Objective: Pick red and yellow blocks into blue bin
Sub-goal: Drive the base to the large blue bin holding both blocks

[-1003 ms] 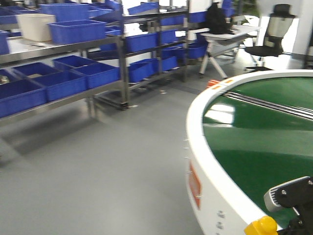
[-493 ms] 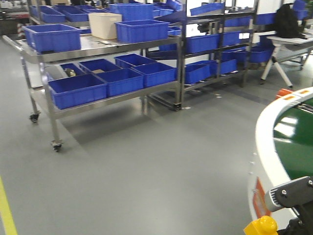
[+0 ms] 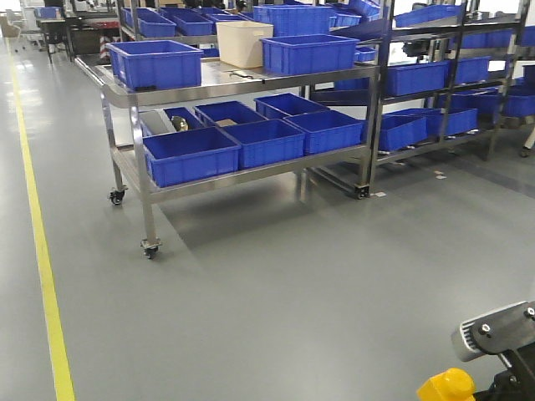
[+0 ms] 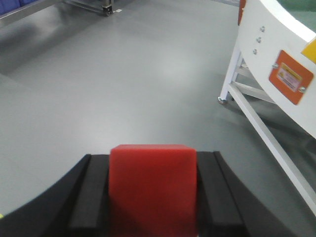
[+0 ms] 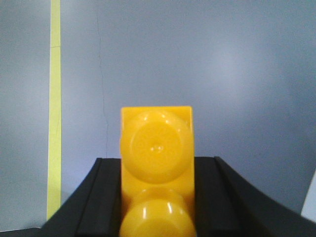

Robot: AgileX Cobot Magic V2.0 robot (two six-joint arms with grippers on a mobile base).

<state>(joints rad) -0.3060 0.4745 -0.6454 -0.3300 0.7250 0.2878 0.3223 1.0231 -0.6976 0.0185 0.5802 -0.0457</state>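
Observation:
A plain red cube (image 4: pixel 152 190) sits clamped between the black pads of my left gripper (image 4: pixel 153 158), which is shut on it above the grey floor. My right gripper (image 5: pixel 158 160) is shut on the yellow brick (image 5: pixel 157 148), whose two round studs face the camera. In the front view that brick (image 3: pixel 447 387) shows at the bottom right. Blue bins stand on a steel cart: a wide one (image 3: pixel 156 63) at the left end of the top shelf and another (image 3: pixel 309 52) further right. Both grippers are far from them.
The steel cart (image 3: pixel 149 188) rolls on casters and carries a beige tub (image 3: pixel 242 42) and more blue tubs on its lower shelf. More racks (image 3: pixel 451 83) stand at the right. A yellow floor line (image 3: pixel 42 276) runs along the left. A white conveyor frame (image 4: pixel 266 54) is beside the left arm.
The front view has swung left: the green round conveyor has left the frame and the cart has moved to the centre. Both grippers still hold their blocks.

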